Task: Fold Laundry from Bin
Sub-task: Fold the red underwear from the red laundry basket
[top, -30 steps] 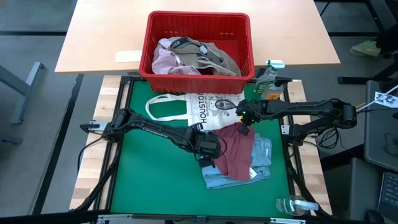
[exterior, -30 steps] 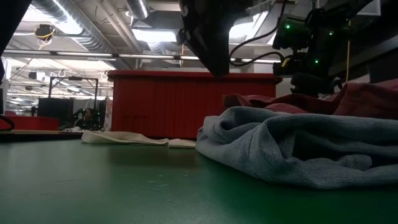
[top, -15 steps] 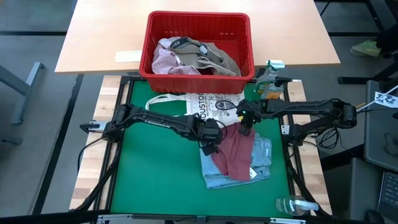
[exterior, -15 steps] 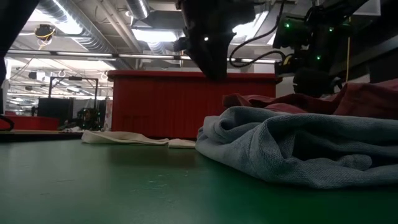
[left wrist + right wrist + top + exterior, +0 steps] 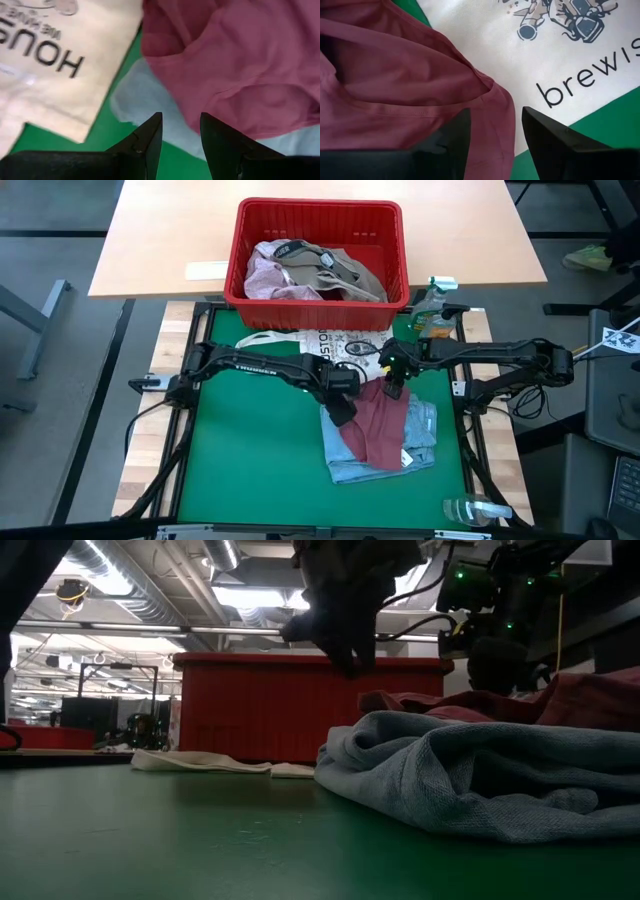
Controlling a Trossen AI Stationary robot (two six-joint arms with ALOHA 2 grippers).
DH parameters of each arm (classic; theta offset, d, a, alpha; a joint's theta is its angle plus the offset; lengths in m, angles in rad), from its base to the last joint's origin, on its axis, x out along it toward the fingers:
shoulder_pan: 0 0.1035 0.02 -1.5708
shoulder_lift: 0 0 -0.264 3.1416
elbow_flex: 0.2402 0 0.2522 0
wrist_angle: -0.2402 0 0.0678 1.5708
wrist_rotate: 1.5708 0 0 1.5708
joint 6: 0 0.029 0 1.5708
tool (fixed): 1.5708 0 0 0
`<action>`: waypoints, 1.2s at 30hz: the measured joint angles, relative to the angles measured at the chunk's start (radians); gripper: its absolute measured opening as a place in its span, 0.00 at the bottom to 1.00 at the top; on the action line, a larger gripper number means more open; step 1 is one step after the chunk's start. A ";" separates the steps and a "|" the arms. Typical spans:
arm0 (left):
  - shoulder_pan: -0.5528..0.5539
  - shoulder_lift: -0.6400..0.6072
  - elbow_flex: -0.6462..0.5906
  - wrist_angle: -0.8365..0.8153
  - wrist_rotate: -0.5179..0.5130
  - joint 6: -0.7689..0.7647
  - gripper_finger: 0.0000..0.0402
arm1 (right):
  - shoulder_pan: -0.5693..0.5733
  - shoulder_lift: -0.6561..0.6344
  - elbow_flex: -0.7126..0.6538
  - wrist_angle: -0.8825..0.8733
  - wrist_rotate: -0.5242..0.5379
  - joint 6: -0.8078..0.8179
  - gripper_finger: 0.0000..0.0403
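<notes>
On the green surface a maroon garment lies over a light blue one, at about 5 o'clock from the red bin, which holds pink and khaki laundry. Both claws hover apart and empty: left claw at the maroon piece's 9 o'clock edge, right claw at its 12 o'clock edge beside the tote bag.

Bin at tabletop's far edge w/ laundry in it. Tote bag just in front of bin. Two garments stacked nearer the right edge (top one overlaps tote's edge).
</notes>
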 joint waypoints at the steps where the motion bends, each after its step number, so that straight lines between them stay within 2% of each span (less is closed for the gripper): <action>1: 0.001 0.000 0.000 0.012 0.004 0.000 0.31 | 0.000 0.000 0.000 0.000 0.000 0.000 0.44; 6: 0.002 0.000 0.000 0.073 -0.014 0.004 0.31 | 0.000 0.000 0.000 0.000 0.000 0.000 0.44; 14: 0.001 0.007 0.000 0.076 -0.020 0.063 0.31 | 0.000 0.000 0.000 0.000 0.000 0.000 0.44; 20: 0.001 0.024 -0.034 0.082 -0.017 -0.033 0.31 | 0.000 -0.006 0.001 -0.041 0.000 -0.003 0.44; 26: 0.013 0.024 -0.081 0.078 -0.013 -0.155 0.31 | 0.000 -0.068 0.001 -0.082 0.001 -0.020 0.44; 36: 0.030 0.023 -0.109 0.166 0.014 -0.191 0.31 | 0.000 -0.140 0.001 -0.087 0.001 -0.020 0.44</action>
